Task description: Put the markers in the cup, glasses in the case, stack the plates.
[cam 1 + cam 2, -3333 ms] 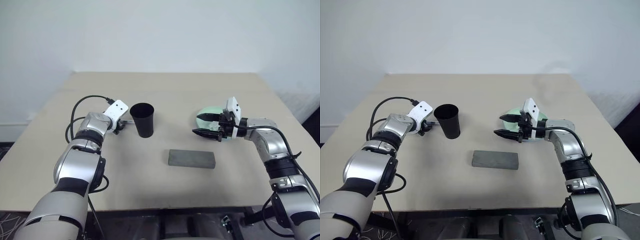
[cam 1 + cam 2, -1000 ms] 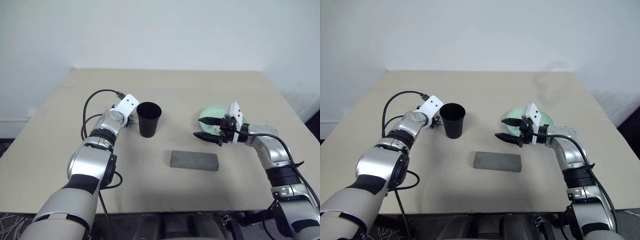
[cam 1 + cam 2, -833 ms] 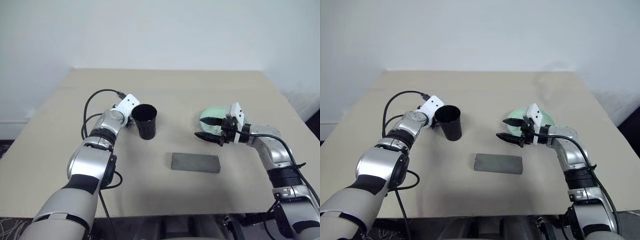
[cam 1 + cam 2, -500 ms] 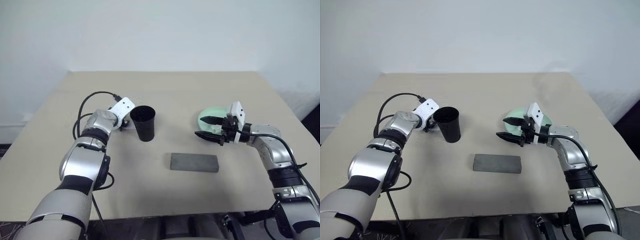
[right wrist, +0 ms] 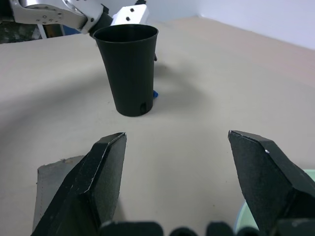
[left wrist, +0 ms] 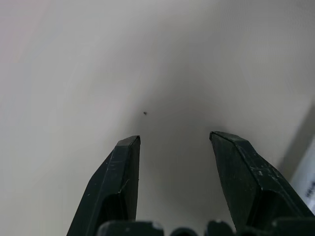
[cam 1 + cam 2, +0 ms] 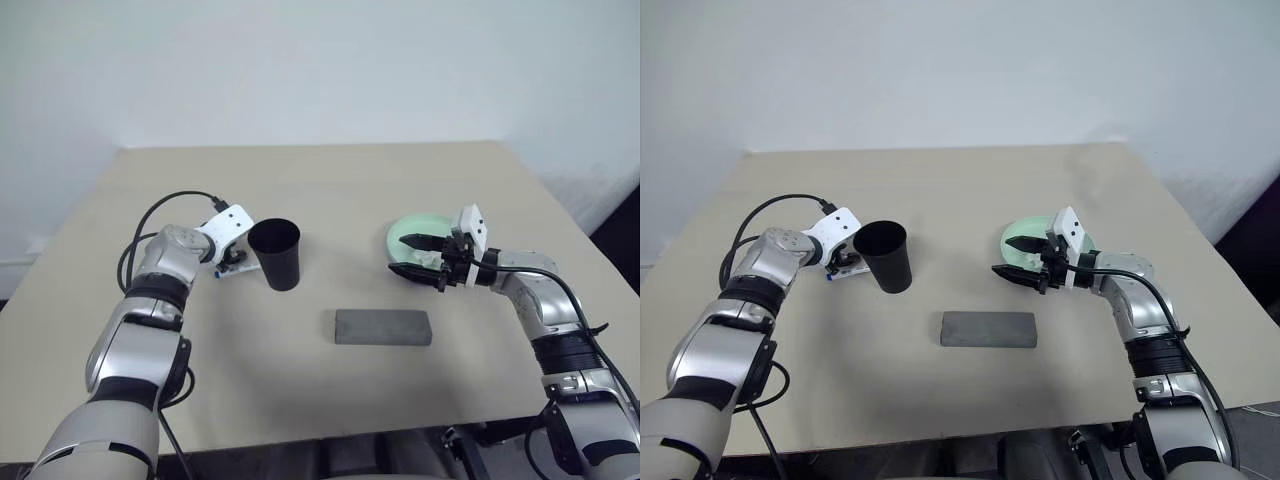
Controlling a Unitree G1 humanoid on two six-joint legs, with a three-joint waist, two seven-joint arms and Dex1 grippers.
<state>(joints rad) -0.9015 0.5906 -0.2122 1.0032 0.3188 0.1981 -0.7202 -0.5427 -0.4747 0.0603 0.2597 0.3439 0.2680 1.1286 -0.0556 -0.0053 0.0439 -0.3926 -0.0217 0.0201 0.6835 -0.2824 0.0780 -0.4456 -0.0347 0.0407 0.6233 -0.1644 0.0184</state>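
The black cup (image 7: pixel 274 254) stands upright on the table, left of centre. Just left of its foot lies a white marker with a blue end (image 7: pixel 232 270). My left gripper (image 7: pixel 224 260) hovers over that spot, pointing down at the table. In the left wrist view its fingers (image 6: pixel 120 172) stand open with bare table between them. The grey case (image 7: pixel 382 327) lies shut near the middle. My right gripper (image 7: pixel 410 255) is open and empty, at the near-left rim of the mint green plate (image 7: pixel 425 228). The glasses are out of view.
The tan table (image 7: pixel 330 190) stretches well behind the cup and plate, with a white wall beyond. Its front edge (image 7: pixel 330 440) runs a little below the case. A black cable (image 7: pixel 160 212) loops off my left wrist.
My left gripper has moved only slightly and is still just left of the cup. The cup still stands upright. The right arm kept still. The camera shifted.
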